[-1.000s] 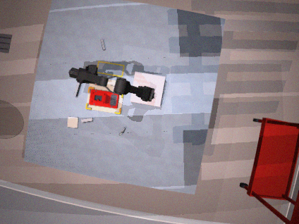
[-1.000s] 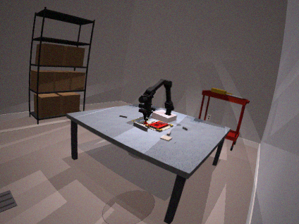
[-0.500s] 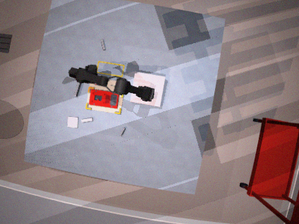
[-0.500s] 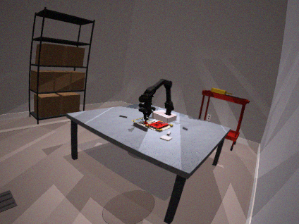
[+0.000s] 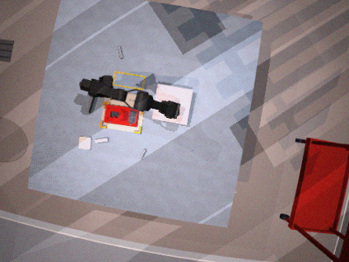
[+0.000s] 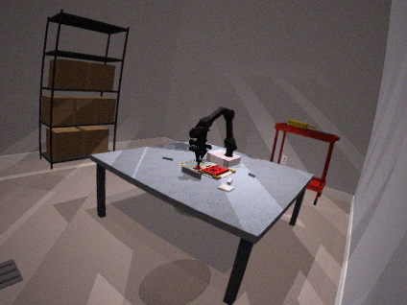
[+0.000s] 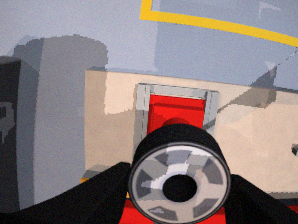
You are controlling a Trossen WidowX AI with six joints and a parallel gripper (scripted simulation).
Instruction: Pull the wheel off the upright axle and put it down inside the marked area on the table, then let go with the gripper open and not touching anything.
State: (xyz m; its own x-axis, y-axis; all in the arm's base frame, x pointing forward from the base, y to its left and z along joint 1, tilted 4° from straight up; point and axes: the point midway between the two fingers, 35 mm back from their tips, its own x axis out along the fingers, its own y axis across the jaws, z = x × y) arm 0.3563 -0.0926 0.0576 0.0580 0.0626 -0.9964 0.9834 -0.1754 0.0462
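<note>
1. The gripper is clamped on the wheel (image 7: 180,179), its 2 black fingers pressing the tyre from either side.
2. The wheel, grey-spoked with a dark hub hole, sits over the red fixture (image 7: 174,117), which rests on a tan plate (image 5: 122,123) on the surface (image 6: 158,170).
3. The marked area (image 5: 128,80), a yellow outline, lies just beside the tan plate, with the arm (image 5: 119,94) reaching across its edge.
4. A white base block (image 5: 183,99) carries the arm's foot.

Gripper (image 7: 180,192) clamped on wheel (image 7: 180,185).
</note>
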